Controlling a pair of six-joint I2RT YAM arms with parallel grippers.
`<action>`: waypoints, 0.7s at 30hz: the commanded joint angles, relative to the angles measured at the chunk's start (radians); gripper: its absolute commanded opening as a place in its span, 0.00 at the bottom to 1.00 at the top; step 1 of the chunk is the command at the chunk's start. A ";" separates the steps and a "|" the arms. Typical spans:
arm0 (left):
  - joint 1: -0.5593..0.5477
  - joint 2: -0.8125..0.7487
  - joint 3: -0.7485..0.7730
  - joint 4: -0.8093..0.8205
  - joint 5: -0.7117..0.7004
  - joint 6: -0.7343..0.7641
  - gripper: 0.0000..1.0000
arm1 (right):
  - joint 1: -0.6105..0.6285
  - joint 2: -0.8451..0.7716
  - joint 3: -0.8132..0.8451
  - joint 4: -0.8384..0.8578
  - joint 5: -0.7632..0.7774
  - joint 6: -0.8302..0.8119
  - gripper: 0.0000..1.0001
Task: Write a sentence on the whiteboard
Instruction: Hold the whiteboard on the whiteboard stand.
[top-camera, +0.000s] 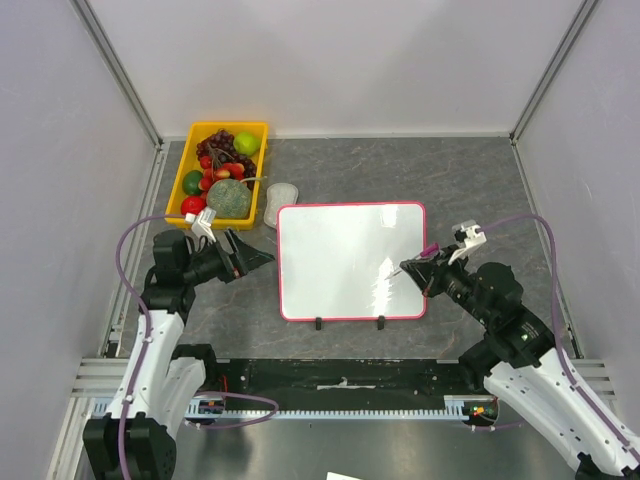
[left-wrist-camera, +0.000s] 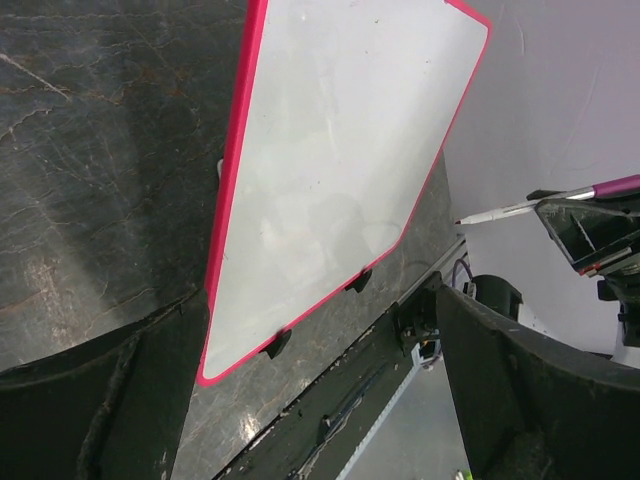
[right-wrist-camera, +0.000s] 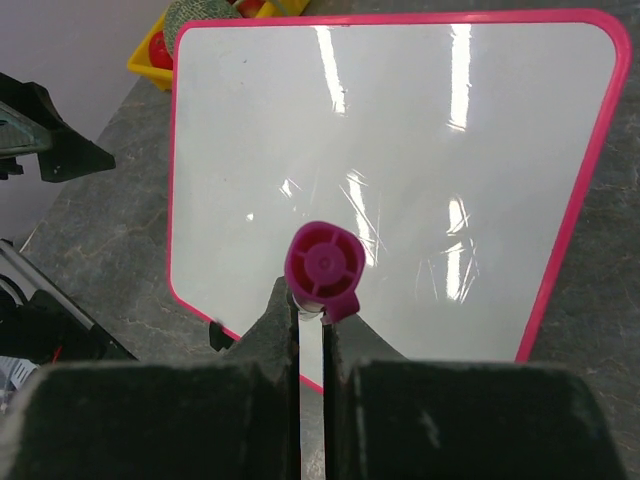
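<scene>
**Marker clamped in the right gripper over a plain white board**

The right gripper (top-camera: 425, 264) is clenched on a marker (top-camera: 416, 261). In the right wrist view the two dark fingers (right-wrist-camera: 200, 400) press on the white barrel from either side at the bottom of the frame. The barrel's round magenta end faces the camera at centre. In the top view the marker slants from the gripper at right of centre down towards the left, its tip over the right part of the whiteboard (top-camera: 340, 260). In the left wrist view the tip shows against the pale wall beyond the board's far edge, so it looks lifted off the surface. I cannot tell for certain.

The whiteboard lies flat in the middle of the top view on the dark grey marbled table (top-camera: 480, 180). Its pink-red frame is square to the frame edges, and its two black feet (top-camera: 319, 323) are on the lower edge. Its face reads as glossy white with streaks of glare.

The left gripper (top-camera: 256, 258) hangs just left of the board's left edge, left of centre. Its jaws are spread wide and grasp nothing.

In the upper left sits a yellow bin (top-camera: 190, 150) filled with fruit. A pale grey oblong object (top-camera: 281, 197) lies between the bin and the board's upper left corner.
</scene>
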 joint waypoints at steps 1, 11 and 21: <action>0.005 0.008 -0.029 0.126 0.038 0.007 0.98 | -0.001 0.059 0.002 0.134 -0.065 -0.027 0.00; -0.010 0.158 -0.006 0.221 0.021 -0.009 0.97 | 0.041 0.184 0.037 0.217 -0.010 -0.027 0.00; -0.114 0.247 0.029 0.255 -0.033 0.026 0.96 | 0.220 0.334 0.140 0.295 0.157 -0.047 0.00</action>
